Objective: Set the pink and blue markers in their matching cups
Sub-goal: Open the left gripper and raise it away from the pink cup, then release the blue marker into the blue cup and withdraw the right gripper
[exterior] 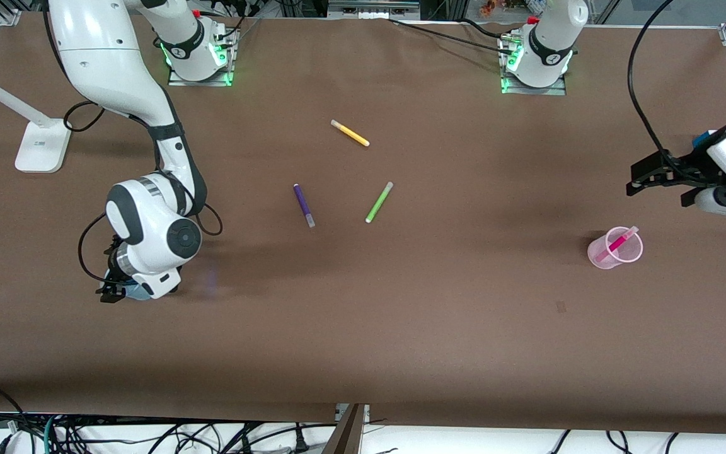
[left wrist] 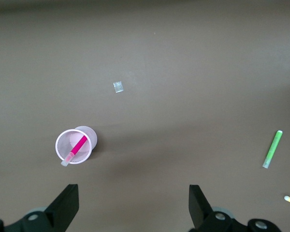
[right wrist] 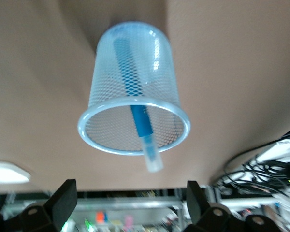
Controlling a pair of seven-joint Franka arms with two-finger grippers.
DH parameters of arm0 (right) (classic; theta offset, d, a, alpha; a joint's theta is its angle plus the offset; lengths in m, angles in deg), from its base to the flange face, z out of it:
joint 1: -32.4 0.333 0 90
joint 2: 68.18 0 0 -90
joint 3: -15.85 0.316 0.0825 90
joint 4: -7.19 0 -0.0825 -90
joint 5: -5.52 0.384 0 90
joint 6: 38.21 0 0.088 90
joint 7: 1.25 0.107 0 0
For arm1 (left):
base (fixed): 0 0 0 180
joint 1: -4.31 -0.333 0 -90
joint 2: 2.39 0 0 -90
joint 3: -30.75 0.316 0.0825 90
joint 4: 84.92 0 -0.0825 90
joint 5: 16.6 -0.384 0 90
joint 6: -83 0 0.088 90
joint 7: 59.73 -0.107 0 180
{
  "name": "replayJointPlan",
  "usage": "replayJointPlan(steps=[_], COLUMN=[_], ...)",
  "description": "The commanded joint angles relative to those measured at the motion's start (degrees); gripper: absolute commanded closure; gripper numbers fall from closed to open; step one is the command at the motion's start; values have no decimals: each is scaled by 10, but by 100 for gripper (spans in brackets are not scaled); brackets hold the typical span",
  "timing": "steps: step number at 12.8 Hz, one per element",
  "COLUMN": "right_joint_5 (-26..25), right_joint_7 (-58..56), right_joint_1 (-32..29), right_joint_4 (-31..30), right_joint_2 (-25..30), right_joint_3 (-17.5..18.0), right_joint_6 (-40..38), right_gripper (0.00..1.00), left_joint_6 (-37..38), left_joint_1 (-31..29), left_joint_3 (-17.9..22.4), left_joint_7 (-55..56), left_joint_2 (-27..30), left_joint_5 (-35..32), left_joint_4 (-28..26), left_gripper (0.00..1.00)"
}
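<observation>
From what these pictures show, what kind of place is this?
Most likely a robotics lab bench: two arms bolted to a table covered in brown cloth, loose cables along its edge, and props only, such as the pink cup holding a pink marker.

No readable text, brand or number appeared in any view. The markers, cups and arms showed no legible labels.

Pink marker in pink cup; blue marker in blue cup.
</observation>
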Motion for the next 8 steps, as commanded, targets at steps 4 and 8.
replayJointPlan(steps=[4,8], right_joint_5=[279,397], right_joint_7=[3,126], right_joint_1=[-16,-29], right_joint_4=[44,84], right_joint_2=[73,97], right_joint_3=[-20,-35], right_joint_6=[-139,-216], right_gripper=[0,0], left_joint_6=[-24,-16], left_joint_1=[2,3], left_joint_3=[5,4], left_joint_7=[-8,-8], left_joint_2=[57,57], left_joint_5=[6,5], left_joint_4=[-75,-74], left_gripper=[0,0])
